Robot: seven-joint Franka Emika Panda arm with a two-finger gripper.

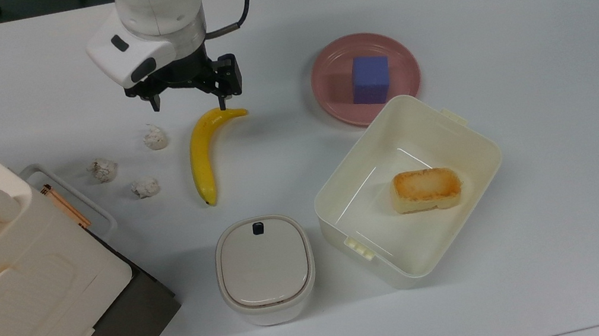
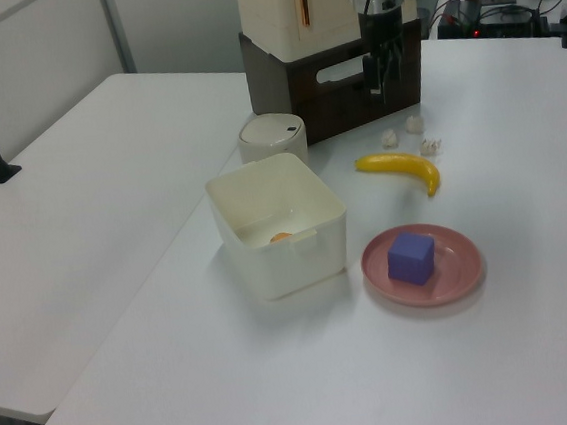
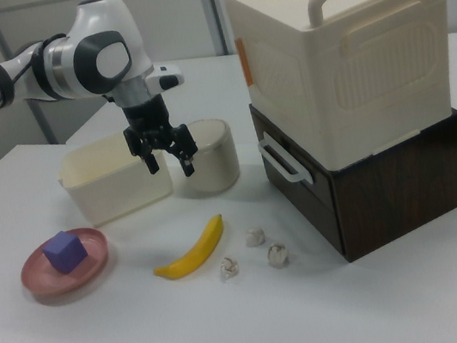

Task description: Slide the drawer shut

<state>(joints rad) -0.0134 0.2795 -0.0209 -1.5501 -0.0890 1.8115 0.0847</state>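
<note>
The drawer (image 3: 299,179) sat flush in the dark cabinet (image 3: 387,185) at the right view's right. The gripper (image 1: 186,99) hung above the banana (image 1: 205,151), its fingers (image 1: 219,87) spread wide and empty.

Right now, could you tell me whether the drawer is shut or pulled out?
Shut, as far as shown. In the right view the drawer has its dark front flush with the cabinet face, white handle forward. The pincer hangs open, away above the banana.

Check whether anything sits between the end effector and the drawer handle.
Three crumpled paper wads lie on the table between the end effector and the drawer. The end effector hangs open above the table, so a raised approach would probably clear them. The drawer front looks flush.
</note>
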